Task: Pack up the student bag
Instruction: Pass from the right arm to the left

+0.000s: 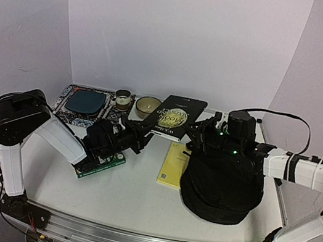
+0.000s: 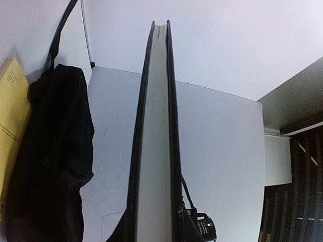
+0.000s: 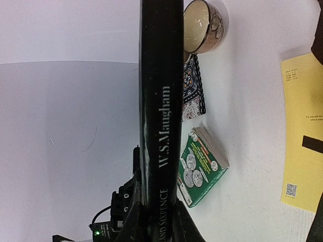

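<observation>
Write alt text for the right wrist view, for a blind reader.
A black book, spine reading W.S. Maugham, is clamped in the right pincer. Beyond it on the white table are a green book, a bowl and a yellow booklet.

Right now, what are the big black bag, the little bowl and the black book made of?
The student bag looks like soft matte black fabric: it slumps and creases. The bowl seems glazed ceramic, cream inside, brown crackled outside, with a shiny highlight. The black book probably has a smooth card cover with a slight sheen, and pale paper pages show at its edge.
</observation>
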### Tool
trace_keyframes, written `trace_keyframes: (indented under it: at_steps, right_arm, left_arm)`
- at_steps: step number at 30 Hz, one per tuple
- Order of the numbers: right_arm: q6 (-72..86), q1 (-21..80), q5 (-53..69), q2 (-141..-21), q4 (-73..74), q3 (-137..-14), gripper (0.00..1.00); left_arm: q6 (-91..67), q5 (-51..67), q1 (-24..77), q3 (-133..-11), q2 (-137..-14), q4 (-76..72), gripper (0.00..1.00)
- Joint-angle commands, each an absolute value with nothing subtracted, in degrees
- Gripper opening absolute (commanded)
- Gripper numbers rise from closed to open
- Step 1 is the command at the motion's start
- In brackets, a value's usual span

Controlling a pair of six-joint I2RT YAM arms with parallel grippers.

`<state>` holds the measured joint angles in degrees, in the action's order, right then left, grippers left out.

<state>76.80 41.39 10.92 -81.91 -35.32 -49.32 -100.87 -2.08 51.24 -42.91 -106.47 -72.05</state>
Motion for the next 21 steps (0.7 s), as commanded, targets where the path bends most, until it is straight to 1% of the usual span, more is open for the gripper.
trace_keyframes:
  at_steps: [1,5,7,8,13,17,21]
  right_arm:
    - [67.9,42.9,12.6,-77.5,-30.3,-52.0,0.11]
    - [59.3,42.8,11.0,-76.5,-19.2,-55.6,0.31]
    - [54.6,42.8,10.7,-76.4,-13.5,-57.6,0.44]
    - [52.5,42.8,10.7,-76.6,-10.2,-58.8,0.49]
    - [40.9,42.4,11.0,-78.0,6.6,-64.3,0.67]
    - [32.8,42.3,9.0,-78.8,18.4,-67.9,0.81]
    - [28.4,42.2,5.1,-79.3,28.5,-69.9,0.90]
  left_arm:
    - [-96.2,-6.7,50.0,-40.4,-101.9,-78.4,0.01]
    - [-93.9,-5.1,48.2,-37.7,-99.8,-78.4,0.00]
    - [-93.0,-3.3,46.9,-36.1,-98.8,-78.3,0.00]
    - [-92.7,-2.5,46.1,-35.4,-98.2,-78.3,0.00]
    - [-91.5,3.3,42.3,-31.9,-95.4,-76.7,0.00]
    - [-89.3,7.5,40.2,-30.4,-92.7,-71.8,0.00]
    - [-86.7,10.9,38.6,-30.4,-89.1,-63.7,0.00]
